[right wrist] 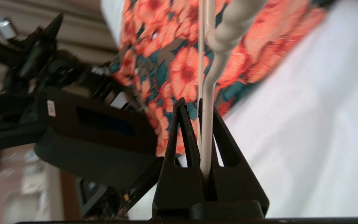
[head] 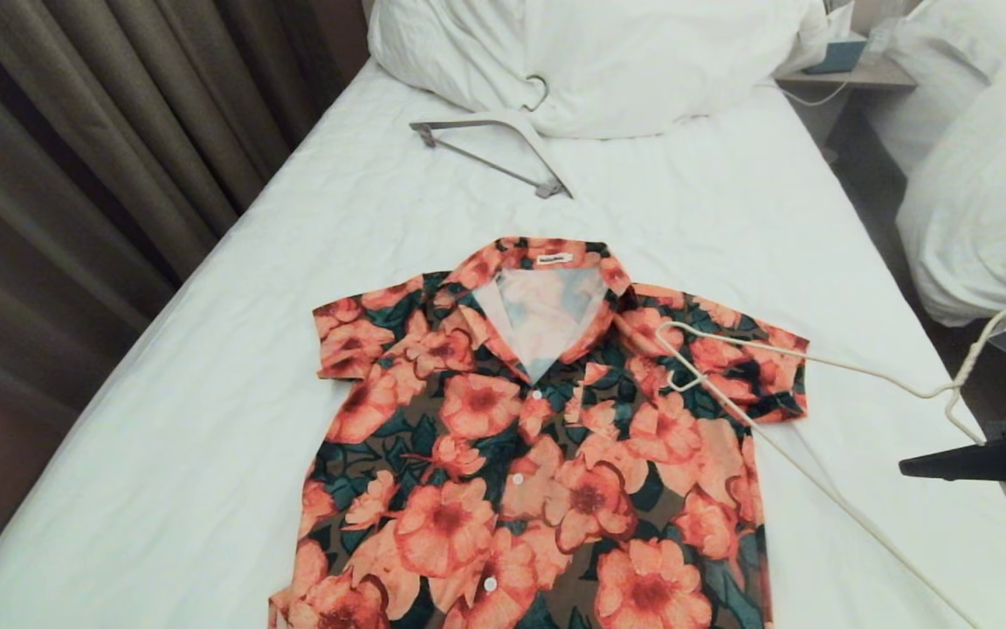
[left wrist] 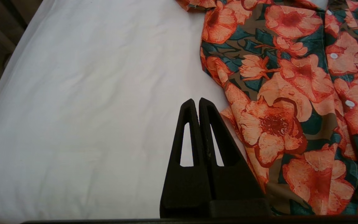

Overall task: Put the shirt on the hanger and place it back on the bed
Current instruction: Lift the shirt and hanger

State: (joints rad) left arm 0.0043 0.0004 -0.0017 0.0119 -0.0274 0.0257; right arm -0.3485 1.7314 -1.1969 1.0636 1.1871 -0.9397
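While your right hand (right wrist: 202,107) sits at the right edge of the bed (head: 206,367), its two black fingers are pinched tight on the thin cream wire of the hanger (head: 817,419) — you can see the wire running straight up between the fingertips in the right wrist view, with no gap left on either side. In the head view that hand shows as a dark wedge low on the right, its tip pointing left toward the shirt (head: 547,437).

The hanger stretches out leftward from that grip. Its bent corner lies on the shirt's right shoulder, just right of the collar, and one long wire runs from there diagonally toward the near right corner of the bed. The other runs back to the right, over the sleeve, to where you hold it.

The shirt lies flat and face up on the sheet, collar toward the far end and the pillows (head: 590,61), hem toward you, so its long axis runs near to far down the bed.

Your left hand (left wrist: 196,104) hangs above bare sheet just left of the shirt's near left edge — fingers pressed together, holding nothing.

A second, thicker grey hanger (head: 494,148) lies at the far end, against the pillows.
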